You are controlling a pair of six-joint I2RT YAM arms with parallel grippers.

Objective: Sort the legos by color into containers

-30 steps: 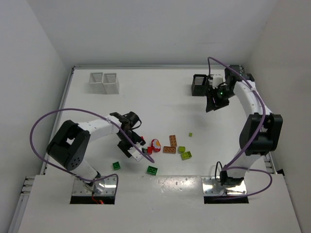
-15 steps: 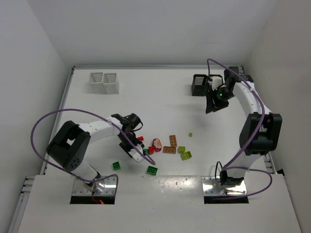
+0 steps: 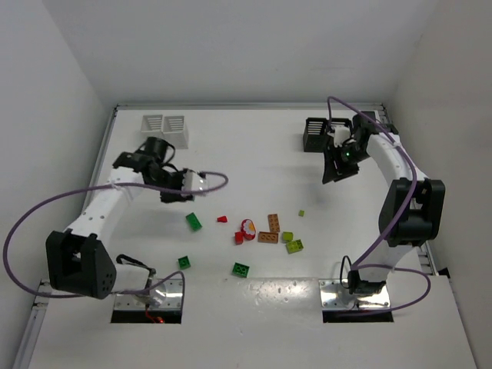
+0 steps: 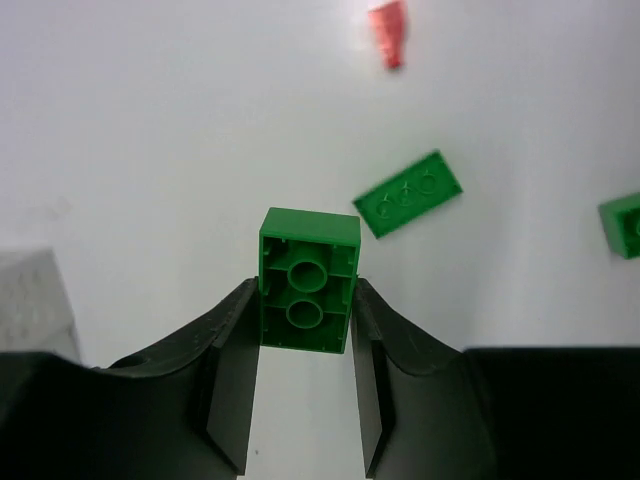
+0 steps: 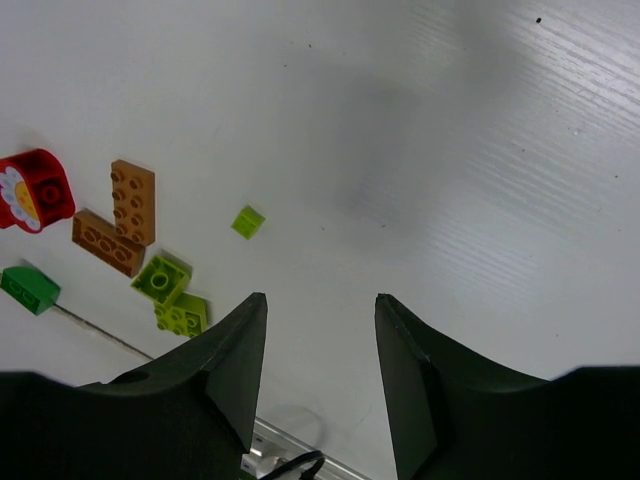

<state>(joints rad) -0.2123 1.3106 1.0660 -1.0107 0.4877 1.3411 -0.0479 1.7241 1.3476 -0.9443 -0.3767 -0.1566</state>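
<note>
- a glossy white counter (image 3: 254, 161) spreads across the whole top view, with a bright sheen near its front edge.
- a plain white back wall (image 3: 231, 54), left wall (image 3: 46, 115) and right wall (image 3: 453, 92) close it in.
- a thin raised lip (image 3: 246, 105) runs along the counter's far edge.
- a left metal plate (image 3: 175, 296) and a right metal plate (image 3: 332, 296) sit at the near edge, well apart.
- in the right wrist view, a tiny dark speck (image 5: 538, 19) marks the streaked counter.

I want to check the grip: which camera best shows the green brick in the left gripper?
Left wrist: the green brick sits centred, underside toward the camera, pinched by the left gripper. Top external shows only the gripper; the brick is not discernible. Right wrist doesn't show it.
</note>
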